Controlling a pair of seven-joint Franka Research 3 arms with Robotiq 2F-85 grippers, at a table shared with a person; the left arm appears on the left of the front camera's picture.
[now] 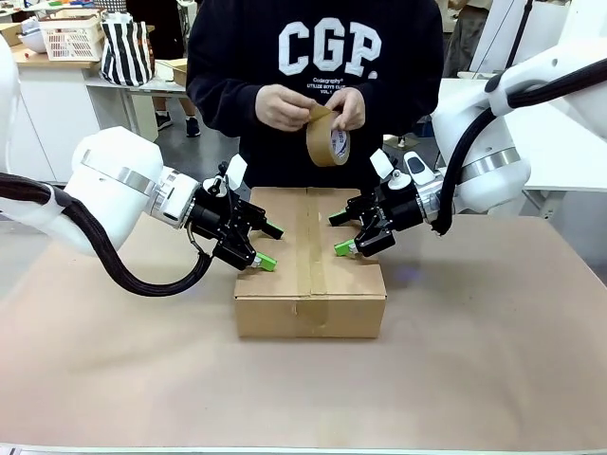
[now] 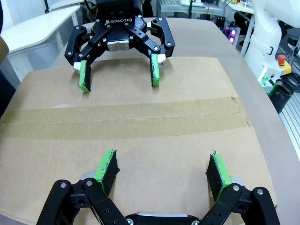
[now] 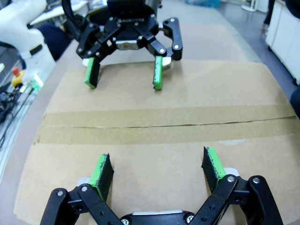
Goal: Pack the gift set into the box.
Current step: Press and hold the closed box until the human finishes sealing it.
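And here we are, late in the job by the look of it: the box (image 1: 308, 303) sits shut in the middle of the table (image 1: 474, 360), its far end close to the far edge where the person stands. The top flaps (image 2: 140, 154) are folded flat and meet along a centre seam (image 3: 159, 124). A strip of brown tape (image 2: 122, 119) runs the length of that seam and down over the near face. The gift set itself is hidden, so I take it to be inside already. What looks left is finishing the seal, because the person's hands (image 1: 282, 106) hold a tape roll (image 1: 327, 137) above the far end of the carton. The left pincer (image 1: 268, 246) is over the left flap and the right pincer (image 1: 341, 234) over the right flap, facing each other across the seam. Both have their jaws spread wide with nothing between them. In the wrist views the green pads (image 3: 102, 169) point down at the card, though from these angles I can't tell whether they press on it or hover just above. The carton is plain brown corrugated card, rectangular and low, unprinted, with clean corners and a flat top.
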